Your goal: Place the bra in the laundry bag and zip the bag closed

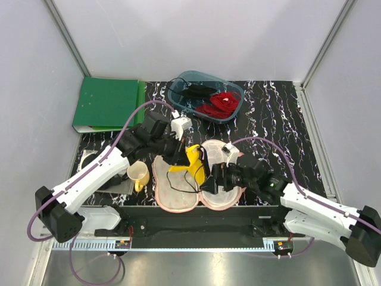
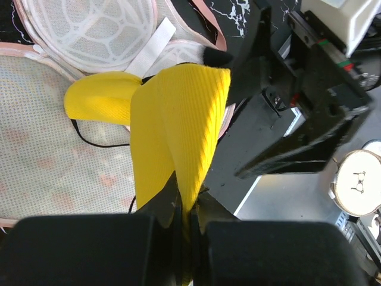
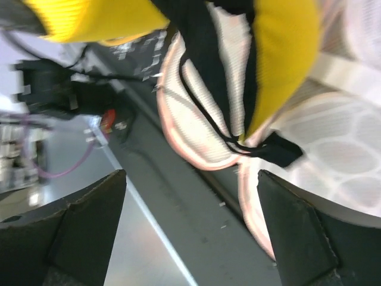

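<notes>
Two halves of the laundry bag (image 1: 175,202) lie spread open on the desk (image 1: 280,113). Top view: the yellow bra (image 1: 194,159) hangs over their join, presumably for lowering inside. Left wrist view: my left end effector (image 2: 189,208) is clamped on a folded cup, which suspends it. Right wrist view: my right end effector (image 3: 190,179) stands apart, gripping nothing, near the black strap end (image 3: 278,150).
</notes>
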